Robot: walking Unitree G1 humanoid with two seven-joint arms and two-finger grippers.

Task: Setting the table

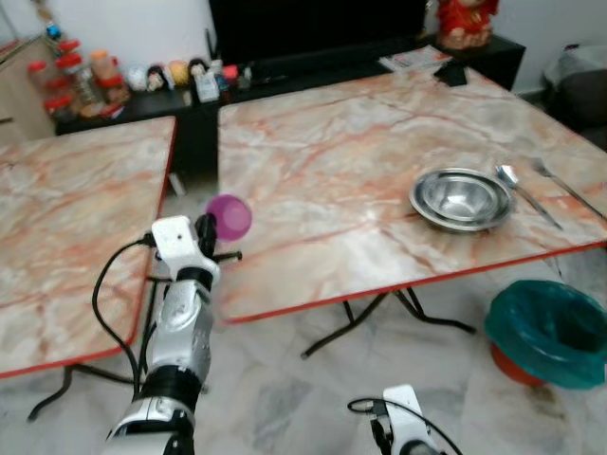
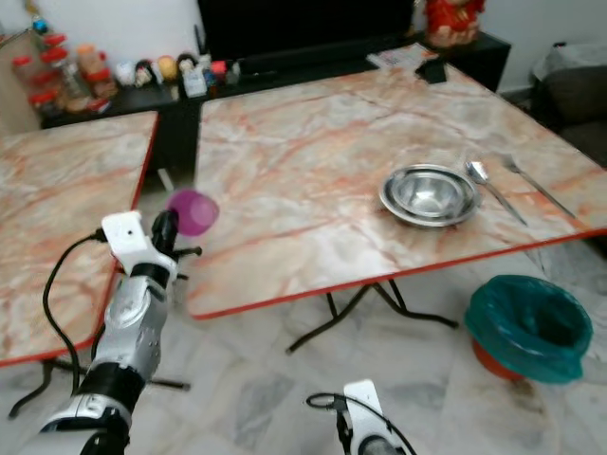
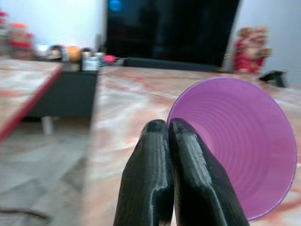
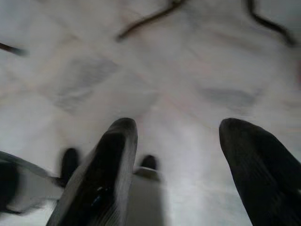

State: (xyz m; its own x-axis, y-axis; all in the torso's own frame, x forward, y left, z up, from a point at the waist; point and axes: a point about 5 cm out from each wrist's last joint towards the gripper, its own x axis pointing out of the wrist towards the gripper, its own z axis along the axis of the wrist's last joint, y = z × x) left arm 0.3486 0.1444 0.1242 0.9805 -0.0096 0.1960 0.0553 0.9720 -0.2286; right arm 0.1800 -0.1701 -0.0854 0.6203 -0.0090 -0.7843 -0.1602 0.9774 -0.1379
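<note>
The left gripper [image 1: 216,227] is raised at the left centre of the head view, pinching the rim of a purple plastic cup [image 1: 229,216]; in the left wrist view its two black fingers [image 3: 150,179] are pressed tight together on the near edge of the cup, which is tipped on its side with its mouth facing the camera. The cup hangs above the left edge of the bigger of the two marble tables, not touching it. On the right side of that table sits a metal bowl [image 1: 461,197], and just right of it lie a spoon [image 1: 520,190] and a fork [image 1: 564,185], side by side and apart from the bowl. The smaller table [image 1: 66,218] takes up the left of the frame. A teal bin [image 1: 550,332] stands on the floor at the lower right. The right gripper [image 4: 188,160] hangs low at the bottom centre, fingers spread wide over the pale floor tiles, holding nothing. Along the top there's a dark cabinet [image 1: 285,71] with little figurines and jars.
</note>
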